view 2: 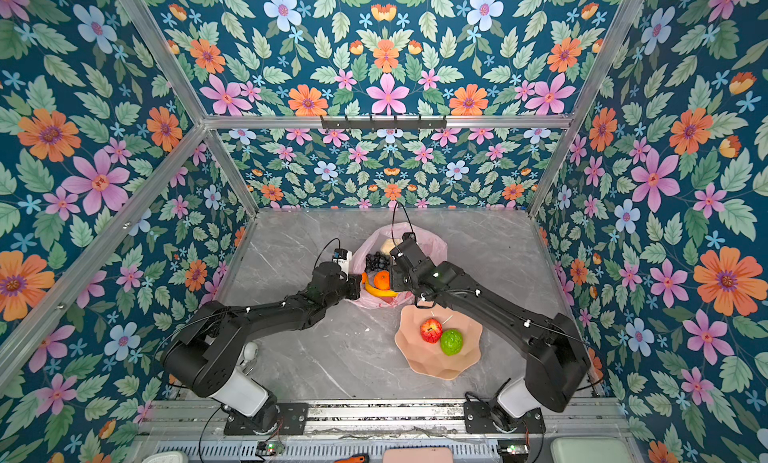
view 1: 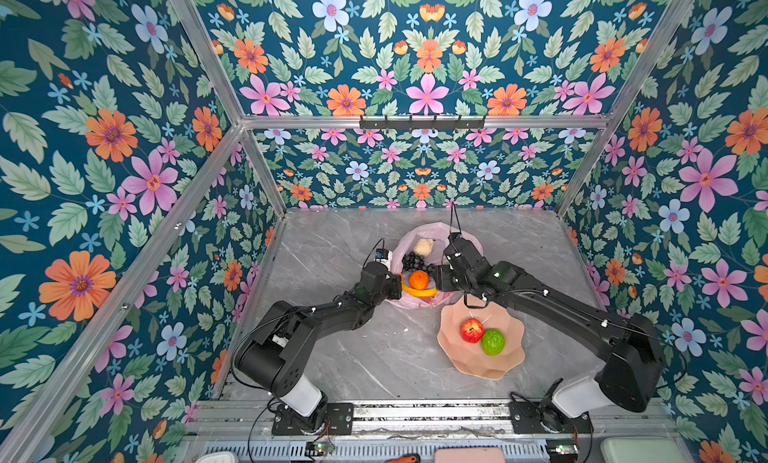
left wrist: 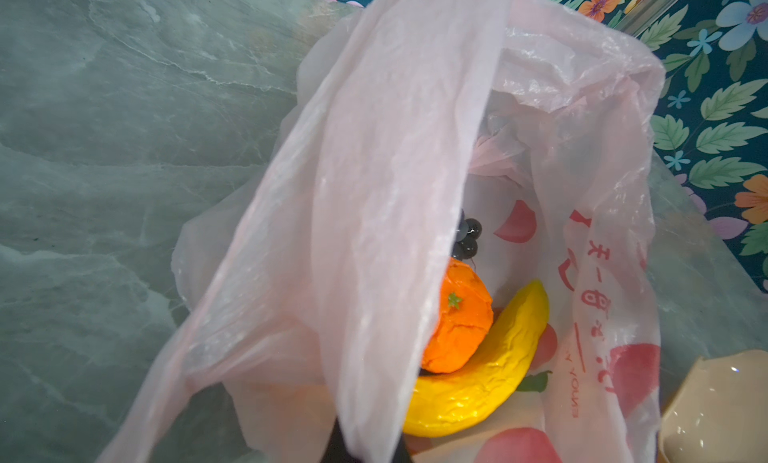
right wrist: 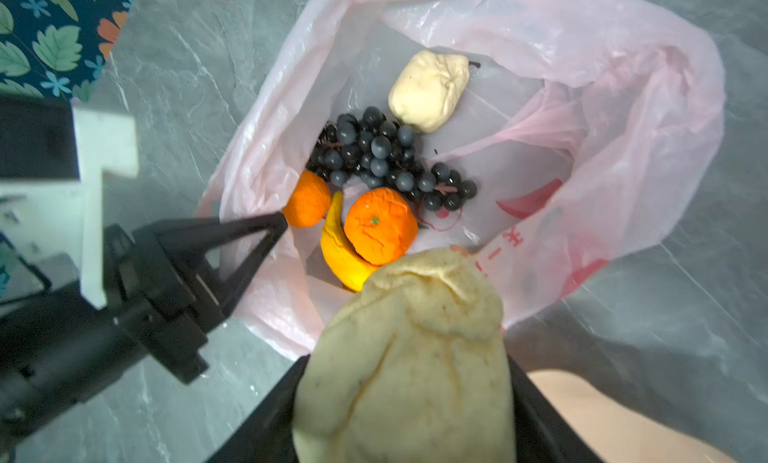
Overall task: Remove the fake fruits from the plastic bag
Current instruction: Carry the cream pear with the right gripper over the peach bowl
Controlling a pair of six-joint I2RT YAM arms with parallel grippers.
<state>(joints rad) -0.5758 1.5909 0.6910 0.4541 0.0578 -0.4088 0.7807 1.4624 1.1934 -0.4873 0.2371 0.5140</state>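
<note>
The plastic bag point(right wrist: 623, 107) sits toward the far edge of the worktop point(view 1: 332, 357), roughly midway between its left and right edges, with its mouth spread open. Inside I see a dark grape bunch point(right wrist: 382, 157), a cream lumpy piece point(right wrist: 430, 91) just beyond it, a banana point(right wrist: 340, 253) curled round an orange point(right wrist: 380, 226), and a second orange piece point(right wrist: 307, 199) touching the banana's tip on the side toward my left arm.

My left gripper point(right wrist: 278, 226) is pinched fully closed on the bag's rim — in the left wrist view a band of pink film point(left wrist: 374, 190) stretches from the closed tips up across the bag's mouth, holding that side lifted. In a top view the left gripper point(view 1: 395, 284) is at the bag's left edge.

My right gripper point(right wrist: 407, 398) is partly open and clamped on a second cream lumpy piece point(right wrist: 407, 357), one dark finger point(right wrist: 266, 419) on each side of it. It hangs over the bag's near edge, above the banana's end.

Nearer the front edge and to the right stands the peach scalloped bowl point(view 1: 457, 357), just beside the bag. In it lie a red apple point(view 1: 471, 330) and a bumpy green fruit point(view 1: 493, 342) — touching each other, the apple on the left. The right arm passes over the bowl's far rim.
</note>
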